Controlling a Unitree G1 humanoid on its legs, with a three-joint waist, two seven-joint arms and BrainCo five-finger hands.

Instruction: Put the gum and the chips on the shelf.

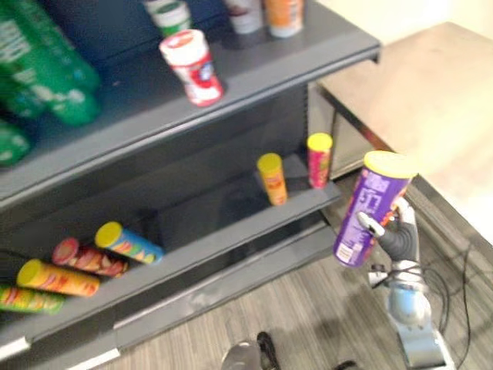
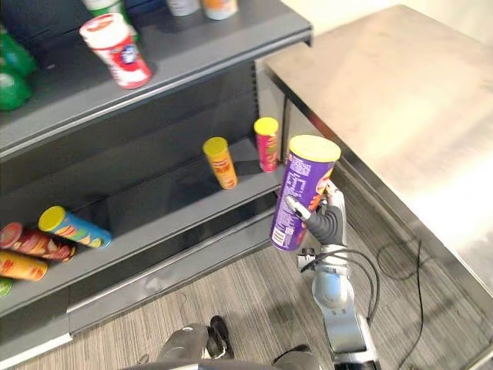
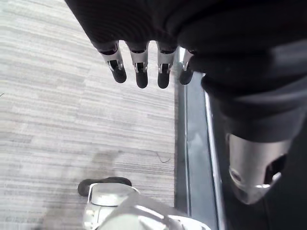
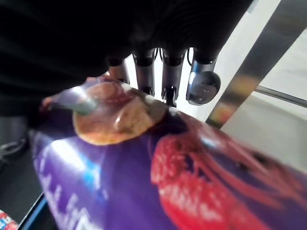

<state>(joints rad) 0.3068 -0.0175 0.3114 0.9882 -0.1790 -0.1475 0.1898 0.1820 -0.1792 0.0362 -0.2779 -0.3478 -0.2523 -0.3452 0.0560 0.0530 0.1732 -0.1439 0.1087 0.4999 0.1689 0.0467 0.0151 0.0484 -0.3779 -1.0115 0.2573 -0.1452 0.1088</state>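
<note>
Purple chips can [image 2: 302, 193] in right hand [image 2: 327, 224] near upright orange can [image 2: 220, 163]

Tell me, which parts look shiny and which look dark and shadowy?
Right eye view: light glares pale off the metal table, while the lower shelf sits in shadow under the upper shelf. Right wrist view: a bright streak shines on the purple chips can that the right hand grips. Left wrist view: the open left hand hangs over evenly lit floor.

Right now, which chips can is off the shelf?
The purple chips can with the yellow lid, held in the right robot hand. The rest stand or lie on the lower shelf.
</note>
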